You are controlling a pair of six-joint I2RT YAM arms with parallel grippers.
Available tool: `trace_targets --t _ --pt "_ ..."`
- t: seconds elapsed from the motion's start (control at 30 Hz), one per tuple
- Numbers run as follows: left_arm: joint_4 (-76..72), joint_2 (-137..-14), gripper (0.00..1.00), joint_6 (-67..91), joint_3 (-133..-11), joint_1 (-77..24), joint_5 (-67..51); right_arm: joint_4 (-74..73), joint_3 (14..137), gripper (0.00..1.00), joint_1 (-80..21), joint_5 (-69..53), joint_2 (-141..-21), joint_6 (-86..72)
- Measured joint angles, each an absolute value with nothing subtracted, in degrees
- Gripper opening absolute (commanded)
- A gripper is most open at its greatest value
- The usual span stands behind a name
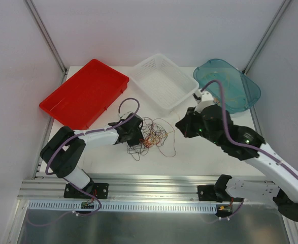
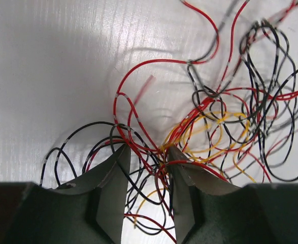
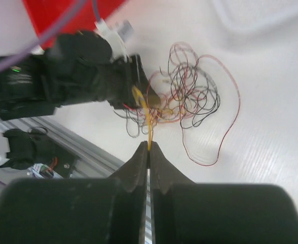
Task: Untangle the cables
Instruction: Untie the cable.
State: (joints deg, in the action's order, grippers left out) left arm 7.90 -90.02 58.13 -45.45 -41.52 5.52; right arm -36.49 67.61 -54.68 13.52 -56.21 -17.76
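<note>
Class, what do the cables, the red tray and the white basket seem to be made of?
The cables: probably wire in glossy plastic sleeving; they glint and hold springy loops. The red tray: likely moulded plastic, smooth, evenly coloured. The white basket: seemingly plastic, with perforated, slightly translucent walls.

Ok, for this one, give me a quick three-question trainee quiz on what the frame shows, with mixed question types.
1. True or false: the right jaws are shut on a yellow cable drawn out of the cable tangle.
2. Where does the tangle lie? A: in the red tray. B: on the table between the two arms. C: in the white basket.
3. How do the left jaws stand?

Key: 1 true. 2 B. 3 open, straddling strands at the tangle's edge.
</note>
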Motion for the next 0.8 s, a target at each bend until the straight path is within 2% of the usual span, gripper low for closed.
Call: trace_targets --t 0.33,0.8 --pt "6.85 -89.93 0.37 57.8 -45.15 -38.98 6.81 -51.7 86.3 0.01 -53.1 23.31 -49.93 -5.63" --pt "10.7 -87.31 0.41 52.36 -43.86 -26.17 12.84 -56.53 101.89 0.01 -52.4 35.22 -47.42 2.26"
